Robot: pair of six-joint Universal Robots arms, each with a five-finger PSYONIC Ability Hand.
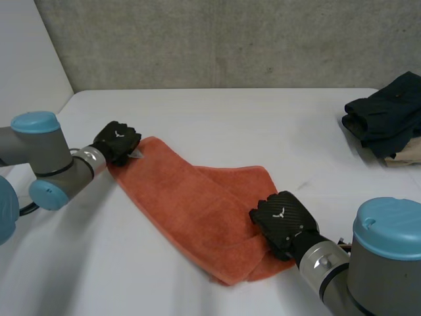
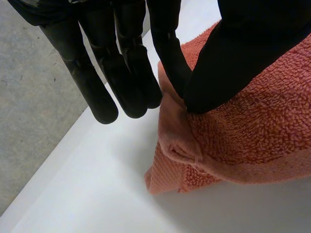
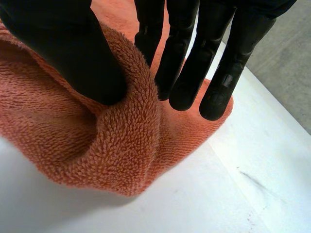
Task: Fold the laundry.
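Towel (image 1: 191, 204) pinched at opposite ends by left hand (image 1: 117, 141) and right hand (image 1: 283, 224), gripped edges partly hidden.

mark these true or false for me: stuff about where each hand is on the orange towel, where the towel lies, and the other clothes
1. The left hand pinches a corner of the orange towel. True.
2. The right hand is off the towel. False: it pinches the towel's near end between thumb and fingers.
3. A pile of dark clothes sits on the white table, at the robot's right. True.
4. The towel hangs over the table's edge. False: it lies wholly on the table.
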